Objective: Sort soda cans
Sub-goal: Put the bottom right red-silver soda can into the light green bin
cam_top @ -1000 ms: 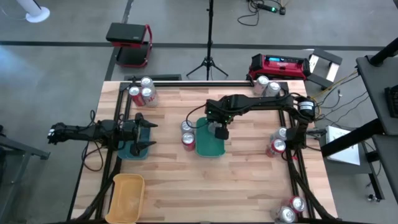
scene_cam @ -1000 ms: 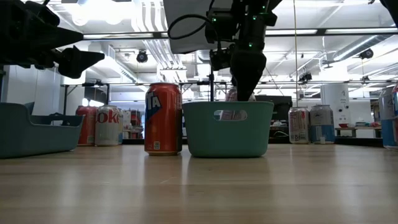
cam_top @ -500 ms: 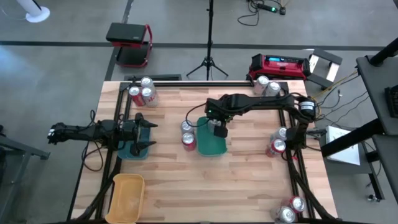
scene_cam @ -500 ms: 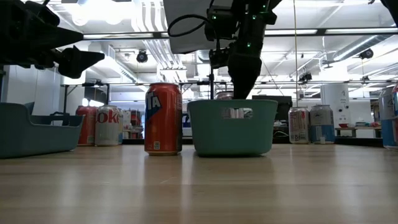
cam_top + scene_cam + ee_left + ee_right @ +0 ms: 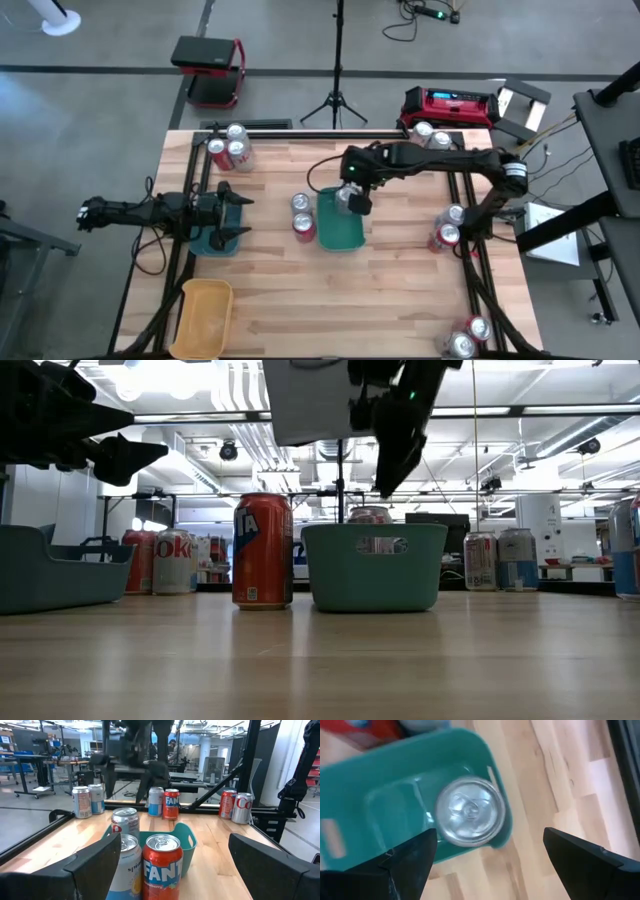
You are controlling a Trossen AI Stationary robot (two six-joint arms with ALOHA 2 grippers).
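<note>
Right gripper (image 5: 354, 197) hangs above the far end of the green tray (image 5: 338, 232) at the middle of the table (image 5: 400, 290); its fingers (image 5: 405, 860) are spread wide and hold nothing. Directly below them, inside the tray near one end wall, stands a silver-topped can (image 5: 470, 817), upright, its long axis vertical and pointing up into the gap between the fingers; it touches neither. Just beside the tray's left wall stand two more cans: an orange can (image 5: 262, 550) and a silver can (image 5: 300, 203) behind it. Further cans wait in groups at the far-left corner (image 5: 227, 148), the far-right corner (image 5: 428, 135), the right edge (image 5: 446, 228) and the near-right corner (image 5: 467, 336). Judged by reach, the left arm is nearer the two cans by the tray and the right arm is nearer the right-side groups. Left gripper (image 5: 228, 212) waits over a second green tray (image 5: 205, 241) at the left edge, jaws wide apart and empty. A yellow tray (image 5: 205, 315) lies at the near-left corner.
</note>
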